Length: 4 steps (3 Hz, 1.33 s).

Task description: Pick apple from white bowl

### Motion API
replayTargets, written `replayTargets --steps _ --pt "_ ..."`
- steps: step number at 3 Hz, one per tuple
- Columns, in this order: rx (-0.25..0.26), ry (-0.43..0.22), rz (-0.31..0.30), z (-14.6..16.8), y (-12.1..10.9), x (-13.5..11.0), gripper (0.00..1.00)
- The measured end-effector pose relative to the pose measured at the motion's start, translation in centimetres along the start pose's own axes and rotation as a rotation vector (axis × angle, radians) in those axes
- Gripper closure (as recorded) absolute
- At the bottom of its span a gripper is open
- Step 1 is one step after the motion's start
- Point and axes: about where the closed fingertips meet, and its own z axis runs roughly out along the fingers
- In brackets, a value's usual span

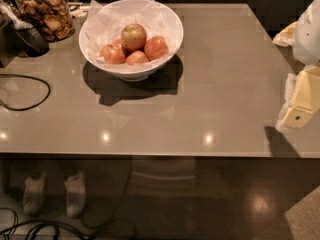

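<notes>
One golden apple, round and yellowish-green with a faint red blush, sits on top of the pile in the white bowl, at the far left part of the table. It rests against at least three redder apples packed beneath and around it; their lower halves are hidden by the bowl's front wall. The bowl is wide and round with sloping sides, lined with crinkled white paper that stands up past the rim at the back and left. It throws a dark, hard-edged shadow toward the near side.

Under it lies a smooth, glossy grey-brown table with a straight front edge, carrying three small bright glints of light near that edge. Just left of the bowl stands a glass jar filled with lumpy brown snacks, its top cut off by the picture. Beside the jar sits a dark rounded object that is hard to make out. A thin black cable loops across the left side of the tabletop.

At the right edge, well apart from the bowl, the gripper hangs over the table's corner as a pale yellow, blocky shape under a rounded white arm segment. It is partly cut off, and it is released; nothing is seen in it.
</notes>
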Motion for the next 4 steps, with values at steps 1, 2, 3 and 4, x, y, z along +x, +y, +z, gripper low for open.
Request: replayTargets --steps 1,2,3,4 --pt "0.0 0.0 0.0 0.0 0.0 0.0 0.0" --pt "-0.002 -0.011 0.011 -0.3 -2.4 -1.1 0.0" --pt "0.02 -0.036 0.02 -0.8 -6.5 -3.1 0.0" --pt "0.047 -0.055 0.015 -1.4 -7.1 -3.6 0.0"
